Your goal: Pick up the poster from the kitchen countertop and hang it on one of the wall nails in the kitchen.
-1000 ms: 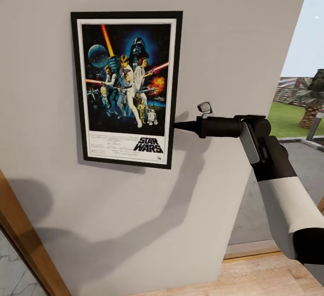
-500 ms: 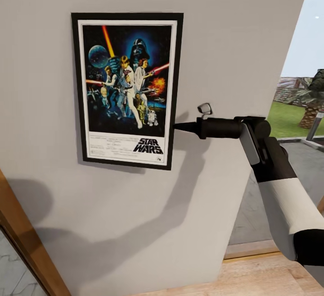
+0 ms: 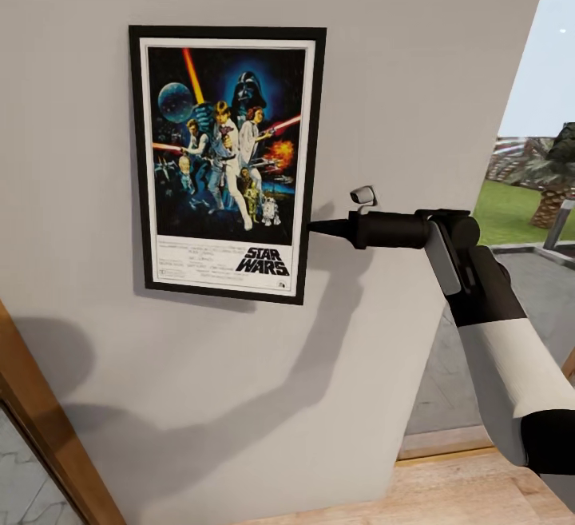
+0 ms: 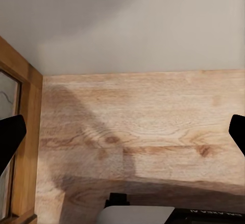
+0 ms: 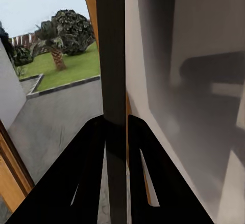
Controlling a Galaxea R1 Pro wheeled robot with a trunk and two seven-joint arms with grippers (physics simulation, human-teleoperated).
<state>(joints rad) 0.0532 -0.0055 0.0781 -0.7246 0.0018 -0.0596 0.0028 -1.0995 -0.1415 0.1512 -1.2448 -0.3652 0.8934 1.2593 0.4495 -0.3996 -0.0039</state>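
Note:
The framed Star Wars poster [image 3: 228,161] stands upright, flat against the pale grey wall [image 3: 415,53]. My right gripper [image 3: 313,227] reaches in from the right and is shut on the poster's right edge, low on the frame. In the right wrist view both dark fingers [image 5: 92,157] pinch the thin black frame edge [image 5: 113,55]. My left gripper [image 4: 122,134] is open with nothing between its fingers, facing the wooden floor [image 4: 143,127] at the foot of the wall. The nail is hidden, and the kitchen countertop is out of view.
A wooden door frame [image 3: 44,437] slants across the lower left corner. To the right of the wall's end is an opening onto a lawn with a palm [image 3: 555,181]. Light wood flooring [image 3: 463,493] lies below my right arm.
The poster and my right gripper have slipped slightly downward along the wall. The grip on the frame's edge is unchanged.

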